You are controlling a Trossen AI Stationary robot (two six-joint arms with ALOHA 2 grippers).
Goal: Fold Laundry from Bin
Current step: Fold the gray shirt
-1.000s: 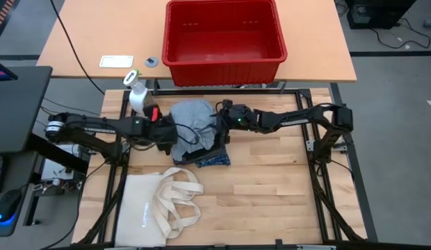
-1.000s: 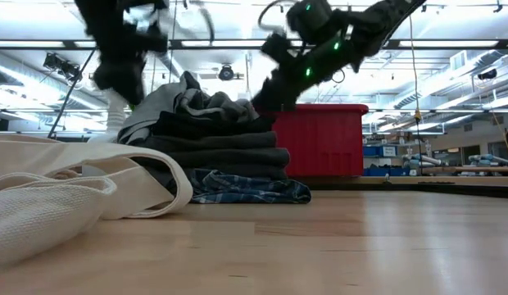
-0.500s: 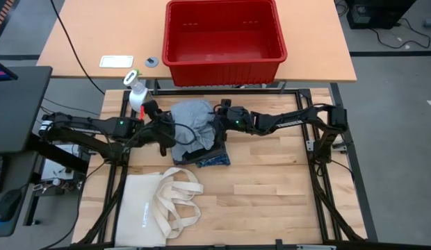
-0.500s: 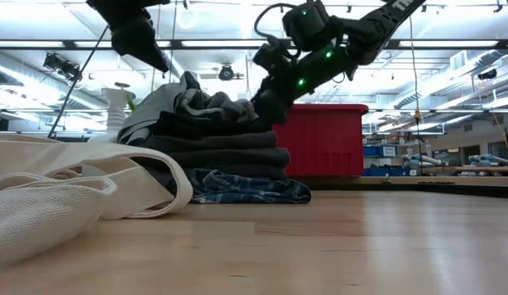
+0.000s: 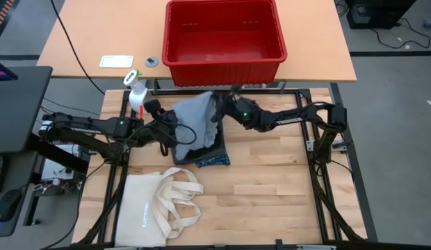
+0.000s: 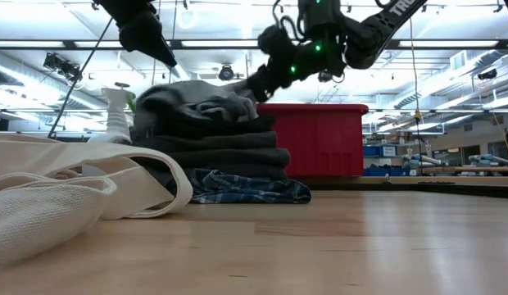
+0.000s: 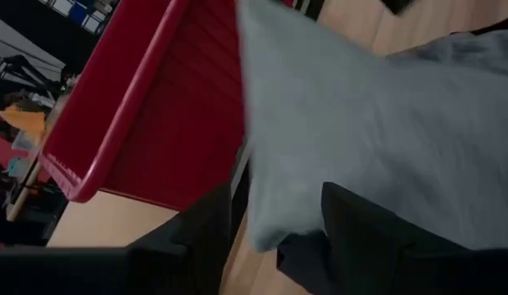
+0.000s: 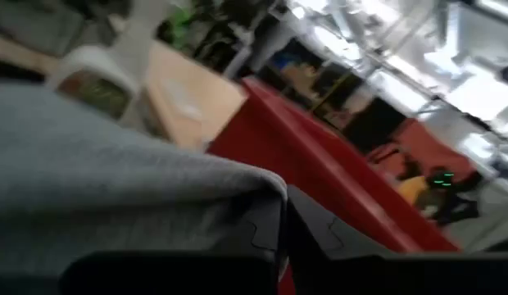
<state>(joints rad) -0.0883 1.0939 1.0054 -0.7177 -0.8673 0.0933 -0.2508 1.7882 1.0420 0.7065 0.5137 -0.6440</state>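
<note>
The laundry lies in a folded stack (image 5: pixel 199 142) mid-table: a blue plaid shirt (image 6: pixel 246 188) at the bottom, dark pieces (image 6: pixel 221 152) above it, and a light grey piece (image 5: pixel 194 118) on top. My right gripper (image 5: pixel 219 107) is shut on the grey piece at the stack's far right. My left gripper (image 5: pixel 172 129) is open at the stack's left side, above it (image 6: pixel 160 49), with the grey cloth showing beyond its fingers (image 7: pixel 360 229). The red bin (image 5: pixel 222 62) stands on the far table. My right gripper pinches the light grey piece's far right edge (image 8: pixel 254 184) between its two shut fingers. It reaches in roughly level from the table's right side. That edge is raised a little (image 6: pixel 247 92); the rest of the piece lies on the stack.
A cream tote bag (image 5: pixel 163 201) with long handles lies at the near left. A white spray bottle (image 5: pixel 137 90) stands at the far left behind the left arm. Bare wood (image 5: pixel 271 187) lies to the near right of the stack.
My right gripper has shut on the grey piece's far right edge and drawn it up and toward the bin. The piece's far right part has risen with the gripper and stretched. My left gripper has risen from the stack's left side and tipped up.
</note>
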